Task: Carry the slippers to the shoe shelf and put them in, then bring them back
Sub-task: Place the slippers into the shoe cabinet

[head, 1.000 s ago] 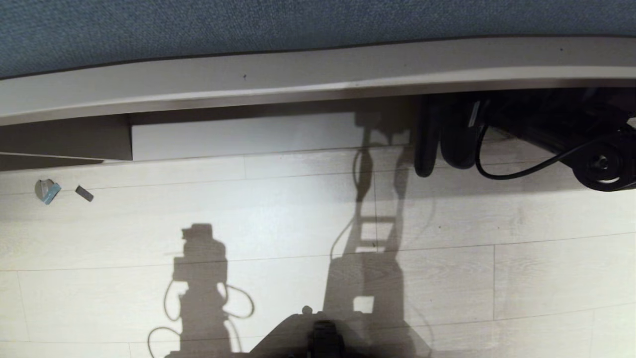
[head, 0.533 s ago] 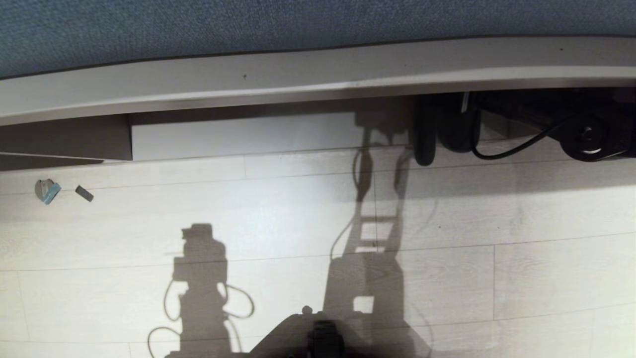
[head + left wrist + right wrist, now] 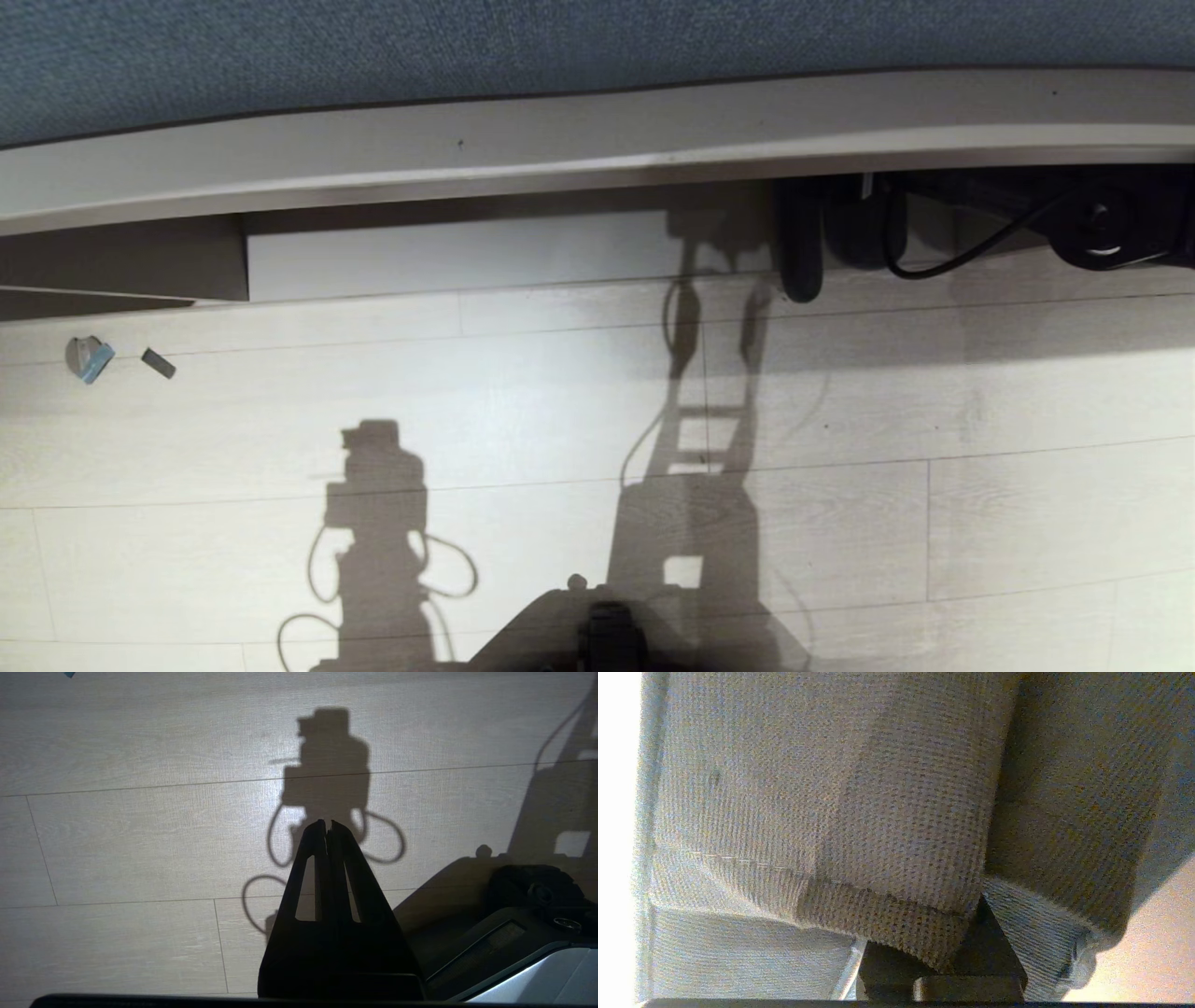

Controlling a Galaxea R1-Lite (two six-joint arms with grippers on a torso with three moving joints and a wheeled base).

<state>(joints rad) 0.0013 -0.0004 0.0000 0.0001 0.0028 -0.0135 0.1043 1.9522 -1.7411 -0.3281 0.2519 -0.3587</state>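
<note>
With the right tool (image 3: pixel 971 933) pinching the slippers (image 3: pixel 822 243) at about two o'clock, half under the shelf (image 3: pixel 523 252) lip, they might have snagged on that lip and slid free; the left tool (image 3: pixel 328 828) hung pressed together.

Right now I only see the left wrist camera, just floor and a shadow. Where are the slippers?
Observer: In the head view the slippers hang upright at the mouth of the shoe shelf, on the right.
Operator: Is something holding them?
Observer: Yes, the right tool is shut on them. Their knit fabric fills its camera.
Operator: Anything else lying around?
Observer: Two small scraps lie on the floor, far left by the shelf.
</note>
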